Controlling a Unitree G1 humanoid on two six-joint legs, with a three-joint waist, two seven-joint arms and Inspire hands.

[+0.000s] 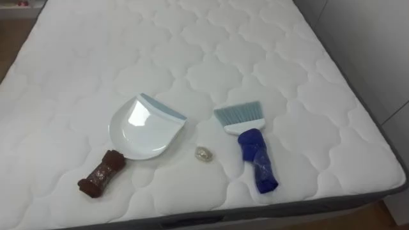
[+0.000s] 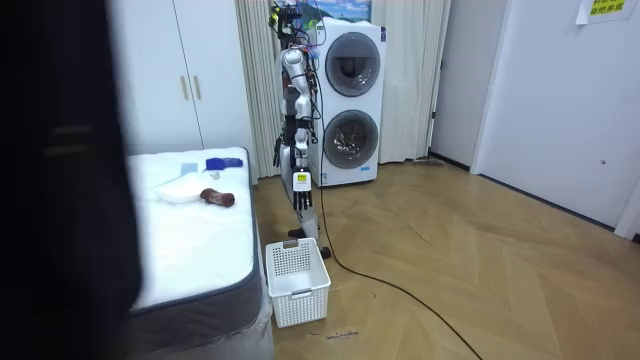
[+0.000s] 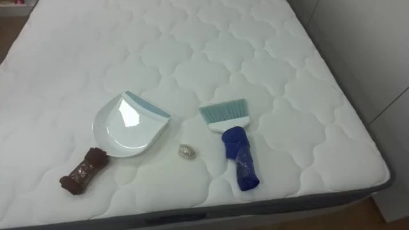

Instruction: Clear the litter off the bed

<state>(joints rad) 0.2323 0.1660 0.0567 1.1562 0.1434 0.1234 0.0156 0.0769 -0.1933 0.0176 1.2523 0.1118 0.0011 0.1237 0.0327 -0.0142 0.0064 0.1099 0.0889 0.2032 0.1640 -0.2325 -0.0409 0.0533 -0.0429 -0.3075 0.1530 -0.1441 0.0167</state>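
Observation:
On the white quilted mattress (image 1: 211,38) lies a white dustpan (image 1: 144,128) with a pale blue lip and a brown handle (image 1: 101,174) pointing at the near edge. To its right lies a hand brush (image 1: 250,144) with pale blue bristles and a blue handle. A small crumpled scrap (image 1: 204,153) rests between them. In the room view I stand upright beside the bed (image 2: 190,235), facing it. One of my hands (image 2: 283,152) hangs by my side, and I cannot tell which.
The mattress's near edge (image 1: 211,214) and right edge (image 1: 358,96) drop to the floor. A white slatted basket (image 2: 297,280) stands on the wood floor at the bed's corner. Two stacked washing machines (image 2: 350,105) stand behind me, with white wardrobes (image 2: 180,75) beyond the bed.

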